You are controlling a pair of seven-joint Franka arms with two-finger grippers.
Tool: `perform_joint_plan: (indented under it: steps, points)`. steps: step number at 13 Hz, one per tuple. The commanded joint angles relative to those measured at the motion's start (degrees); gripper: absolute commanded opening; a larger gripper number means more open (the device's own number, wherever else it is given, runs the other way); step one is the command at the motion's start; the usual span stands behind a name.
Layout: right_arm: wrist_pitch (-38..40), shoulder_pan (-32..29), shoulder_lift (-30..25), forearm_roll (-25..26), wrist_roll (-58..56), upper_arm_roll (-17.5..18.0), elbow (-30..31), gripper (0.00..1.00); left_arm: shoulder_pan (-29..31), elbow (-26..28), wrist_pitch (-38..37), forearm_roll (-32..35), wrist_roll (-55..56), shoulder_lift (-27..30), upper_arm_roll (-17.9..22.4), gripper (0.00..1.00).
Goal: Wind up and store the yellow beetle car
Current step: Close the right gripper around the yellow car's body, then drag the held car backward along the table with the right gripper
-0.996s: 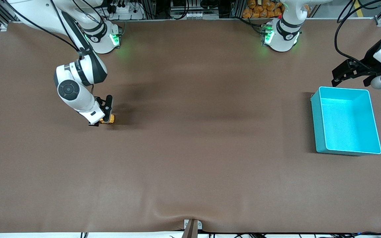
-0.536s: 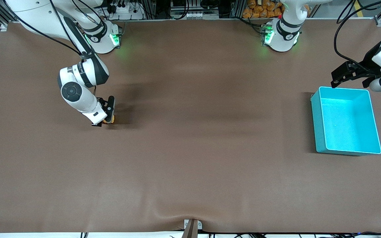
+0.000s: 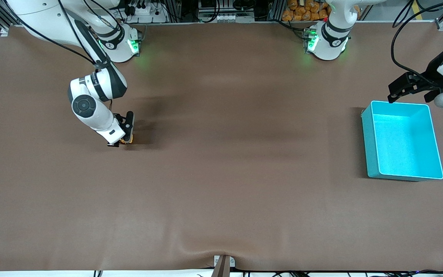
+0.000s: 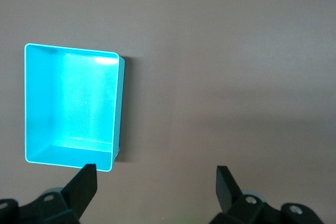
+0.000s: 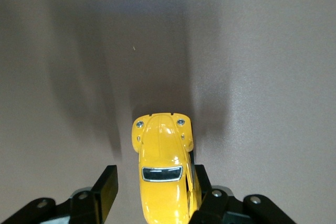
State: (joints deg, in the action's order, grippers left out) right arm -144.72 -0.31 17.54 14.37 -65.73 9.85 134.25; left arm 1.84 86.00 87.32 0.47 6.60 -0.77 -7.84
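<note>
**Right hand down around the car, left hand waiting by the bin**

Look to the left of the front view, a little above mid-height: your right hand [image 3: 123, 135] is down at the desk [image 3: 221, 184], and the yellow beetle car [image 3: 127, 140] shows only as a sliver of yellow-orange at its tip. The right wrist view tells you more. There the yellow beetle car [image 5: 164, 174] sits on the brown surface between the two black fingers [image 5: 106, 183], with its nose pointing away from the wrist. One finger lies against the car's side by the door; the other stands a clear gap away from the body. So the right hand [image 5: 152, 187] is part open and straddling the car, touching it on one side only, not clamped on it. The car's wheels cannot be seen from this angle.

At the far right of the front view, near the top, your left hand [image 3: 408, 87] hangs in the air just above the upper edge of the teal bin [image 3: 368, 134]; this arm waits. In the left wrist view its two dark fingers [image 4: 84, 184] are spread wide with nothing between them, and the teal bin [image 4: 119, 108] sits in the left half of the frame with its rim, walls and bright inner floor showing.

The bin and the car are well apart, at the two ends of the desk.
</note>
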Motion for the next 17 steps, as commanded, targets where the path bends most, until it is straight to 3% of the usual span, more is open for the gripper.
perform_joint_plan:
  steps: [1,6,17]
  points:
    - [-1.0,-0.83,0.57,1.71,-0.19,0.34,0.22,0.54,0.01,0.13,0.14,1.37,0.17,0.07,-0.16,1.0]
    - [-1.53,-0.83,1.27,1.71,-0.19,0.26,0.14,0.43,0.01,-0.04,0.14,1.37,0.17,-0.28,-0.16,1.0]
    - [-3.2,-2.67,3.11,1.71,-1.06,-0.01,-0.3,0.42,-1.31,0.13,0.14,1.73,0.43,-0.72,0.19,1.0]
